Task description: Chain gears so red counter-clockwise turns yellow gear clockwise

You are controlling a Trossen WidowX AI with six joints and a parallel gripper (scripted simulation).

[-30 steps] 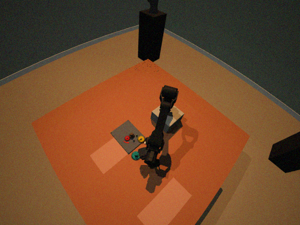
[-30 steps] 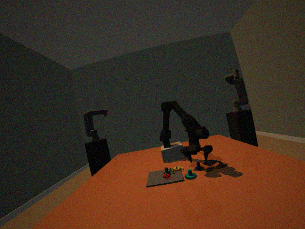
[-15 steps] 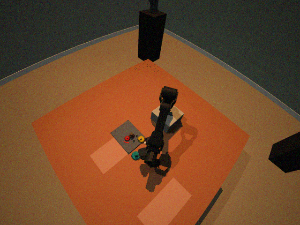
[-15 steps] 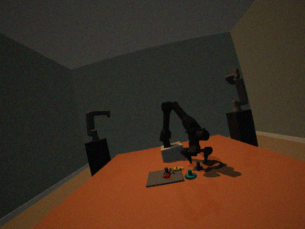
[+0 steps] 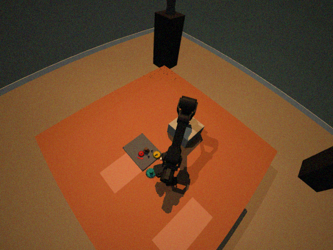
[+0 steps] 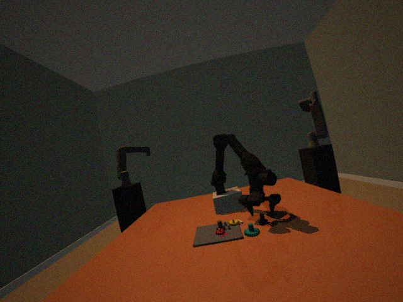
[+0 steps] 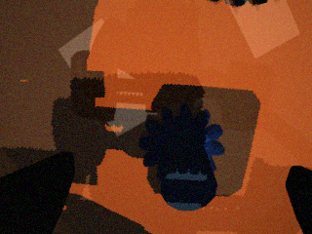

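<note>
You have the black two-finger gripper point(image 5: 171, 177) point(image 6: 262, 213) point(image 7: 185, 171) standing wide, with nothing between its fingers. It points down over the blue toothed gear with its upright knob point(image 6: 262, 221) point(image 7: 187, 158), which stands on the orange desk point(image 5: 93, 129) point(image 6: 156, 269) point(image 7: 146, 29), off the grey square board point(image 5: 134, 145) point(image 6: 208, 236), on the side away from the desk's left corner as seen from above. The teal toothed gear point(image 5: 150, 173) point(image 6: 252, 231) point(image 7: 244, 2) stands between that gear and the board, just beside the board's edge.

The step looks like grasping the blue gear. Centre the knob between the fingers, lower straight, then close on the knob rather than the teeth; keep the outer finger clear of the teal gear. Off-centre closing could tip or drag it.

On the board, a brown knobbed gear point(image 5: 146, 150) point(image 6: 219, 223) appears to sit beside the red gear point(image 5: 141, 153) point(image 6: 220, 231); the yellow gear point(image 5: 155, 154) point(image 6: 233, 222) is further along. You need an even number of linking gears, so probably one more, pushed flat.

The arm folds high from its base, its forearm slanting down to a nearly vertical wrist.
</note>
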